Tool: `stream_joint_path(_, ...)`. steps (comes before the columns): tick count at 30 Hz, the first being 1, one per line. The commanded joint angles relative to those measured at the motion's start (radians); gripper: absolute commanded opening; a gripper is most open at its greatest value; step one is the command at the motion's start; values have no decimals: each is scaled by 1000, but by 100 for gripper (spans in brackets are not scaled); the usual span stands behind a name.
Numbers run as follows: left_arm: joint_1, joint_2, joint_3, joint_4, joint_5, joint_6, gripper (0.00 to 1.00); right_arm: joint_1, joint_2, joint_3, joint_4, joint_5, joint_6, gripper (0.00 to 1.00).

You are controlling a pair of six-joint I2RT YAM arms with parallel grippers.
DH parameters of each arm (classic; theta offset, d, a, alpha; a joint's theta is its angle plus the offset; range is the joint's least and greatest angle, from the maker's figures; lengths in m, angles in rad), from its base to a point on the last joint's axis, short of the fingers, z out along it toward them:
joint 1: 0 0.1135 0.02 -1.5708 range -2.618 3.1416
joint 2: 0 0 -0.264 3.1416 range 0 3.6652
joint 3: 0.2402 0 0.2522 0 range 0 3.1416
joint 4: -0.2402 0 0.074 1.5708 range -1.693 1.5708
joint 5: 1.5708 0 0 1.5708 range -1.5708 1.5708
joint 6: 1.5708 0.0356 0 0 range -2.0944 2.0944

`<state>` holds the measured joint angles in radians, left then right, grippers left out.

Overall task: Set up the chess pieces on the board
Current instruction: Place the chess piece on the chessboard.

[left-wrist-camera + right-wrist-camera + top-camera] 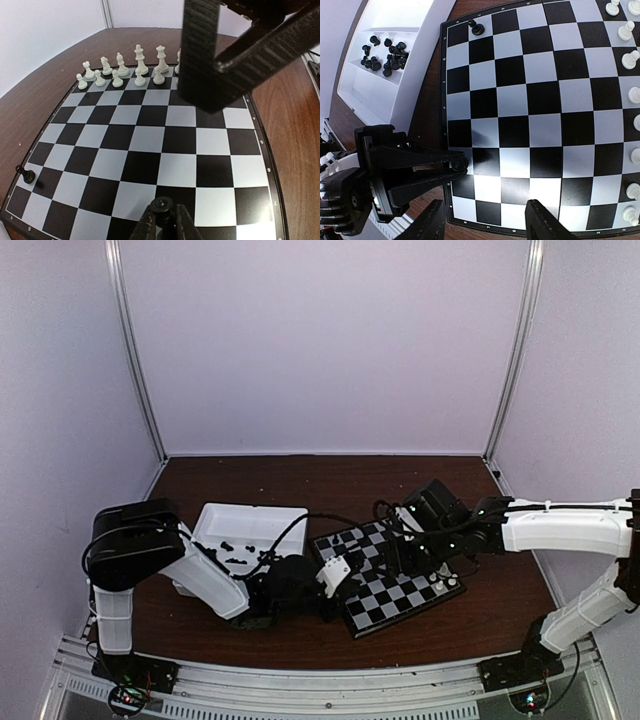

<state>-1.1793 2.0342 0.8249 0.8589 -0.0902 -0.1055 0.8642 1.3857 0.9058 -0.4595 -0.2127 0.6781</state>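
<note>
left gripper (163,219) pinched 1 black piece (162,204), upright, at board (150,145) edge | 1 black pawn (25,174) upright, axis vertical, near board corner | white pieces (140,62) in 2 rows on opposite board edge, count partly hidden | tray (415,65) beside board: heap of black pieces (387,57) in 1 compartment | right gripper (487,220) spread above board

The tray (262,513) lies left of the board (397,597), chess pieces (387,57) inside it. One piece (477,27) stands near the board's far-left corner, opposing pieces (122,70) along its right edge, my left end effector (163,212) at its left edge
</note>
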Motion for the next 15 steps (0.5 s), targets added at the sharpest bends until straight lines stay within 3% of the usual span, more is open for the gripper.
stream_joint_path(1,-3,-7,18,-17,-17,27,15,-5,13,18,-4,0,-12,58)
stream_joint_path(10,-10,-14,12,-65,-30,17,29,-5,-5,-6,-13,6,-1,60)
stream_joint_path(15,-14,-33,15,-98,-46,14,42,-5,-13,-6,-21,8,-7,60)
